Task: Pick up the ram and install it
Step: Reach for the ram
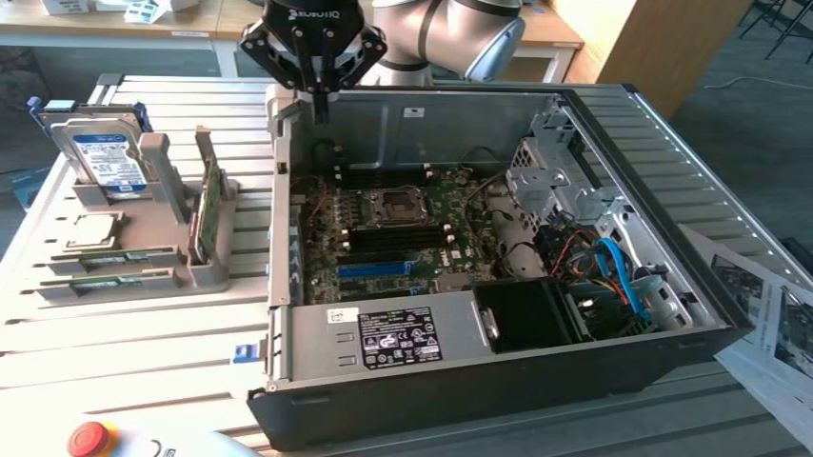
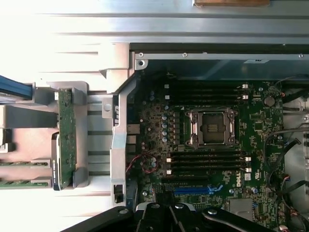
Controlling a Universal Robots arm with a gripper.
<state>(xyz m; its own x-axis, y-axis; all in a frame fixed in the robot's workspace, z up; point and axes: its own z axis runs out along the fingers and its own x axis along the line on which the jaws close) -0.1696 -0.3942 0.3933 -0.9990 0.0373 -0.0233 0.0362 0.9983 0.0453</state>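
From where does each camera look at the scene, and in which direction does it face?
Exterior view: off the arm, raised beyond the power supply end of the open computer case, looking down slantwise into it; the arm and the shut tool show above the far wall.
Wrist view: on the wrist above the case, looking straight down on the motherboard; the tool's black links show at the picture's edge.
Shared: the motherboard, its CPU socket, and the ram standing in the grey holder beside the case.

A pale slatted desk (image 1: 128, 333) lies brightly lit; behind it a wood-topped desk (image 1: 114, 36), wooden panel (image 1: 661, 38), grey floor (image 1: 743, 133)
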